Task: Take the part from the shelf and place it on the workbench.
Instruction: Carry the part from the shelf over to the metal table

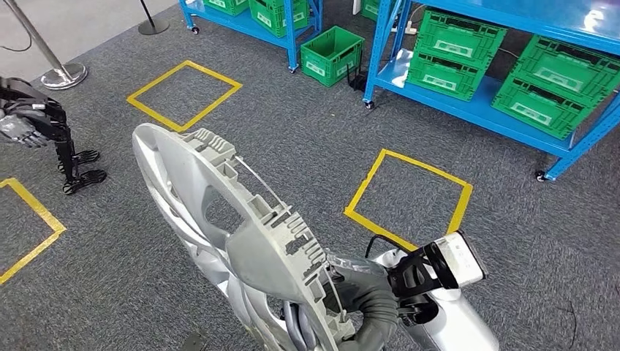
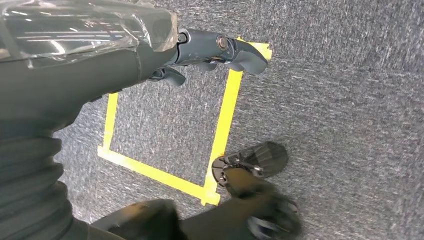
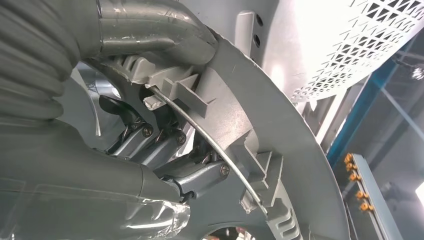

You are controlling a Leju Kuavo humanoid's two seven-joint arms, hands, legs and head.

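Observation:
The part is a large silver wheel cover [image 1: 197, 175] with clips and a wire ring along its rim. It is held upright and tilted, low in the head view, above the grey carpet. My right hand [image 1: 365, 300] grips its rim at the lower right. Up close, its dark fingers [image 3: 150, 140] hook through the cover's rim [image 3: 280, 115] beside the wire ring. My left hand [image 1: 25, 117] hangs low, away from the part. Its fingers [image 2: 235, 50] are loosely extended over the carpet and hold nothing.
Blue shelves [image 1: 468, 110] with several green crates [image 1: 453, 51] stand at the back right, and one green crate [image 1: 333, 55] sits on the floor. Yellow tape squares [image 1: 409, 197] mark the carpet. A stanchion base [image 1: 62, 75] stands at the far left.

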